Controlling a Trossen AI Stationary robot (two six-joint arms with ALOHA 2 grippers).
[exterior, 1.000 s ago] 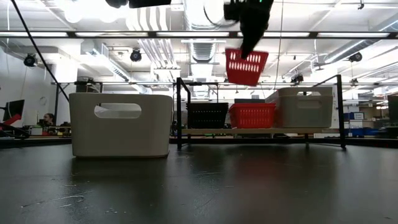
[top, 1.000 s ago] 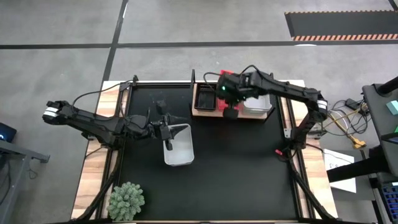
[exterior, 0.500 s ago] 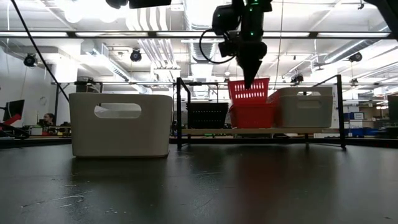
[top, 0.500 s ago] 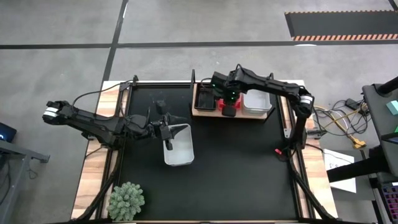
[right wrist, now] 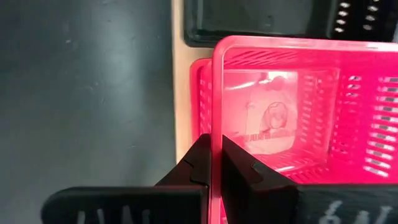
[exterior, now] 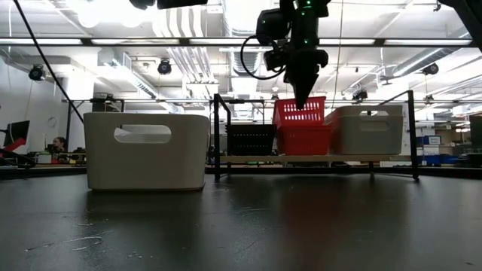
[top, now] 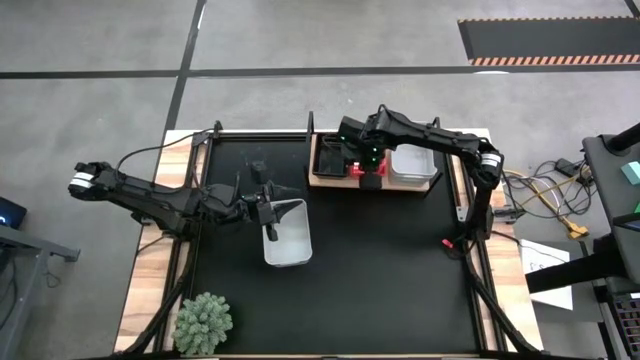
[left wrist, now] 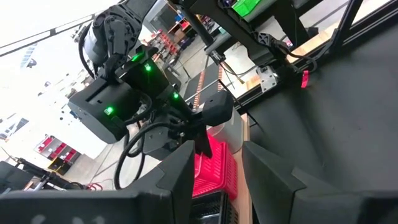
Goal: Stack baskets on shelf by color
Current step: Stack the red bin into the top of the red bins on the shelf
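While the right gripper hangs over the middle of the flat light-brown wooden shelf with thin black metal rods, its two dark fingers are pinched tight on the thin side wall of a red slotted plastic basket. That upper red basket sits partly down inside another red slotted basket that rests on the shelf board, and its rim still stands a little higher (seen from table height, it looks a bit tilted). Just to one side of the red pair, on the shelf end nearer the left arm, is a black shallow plastic basket. On the other side, touching or almost touching the red ones, is an opaque white plastic basket. The shelf stands at the far edge of the big black table mat. Nearer the middle of the mat, well apart from the shelf, stands a second opaque white plastic basket with a handle hole. The left gripper hangs in the air well above this basket, on the side facing the left arm. Its jaws stand fairly wide. A spiky green plant sits at the near corner of the table on the left arm's side, far from all the baskets.
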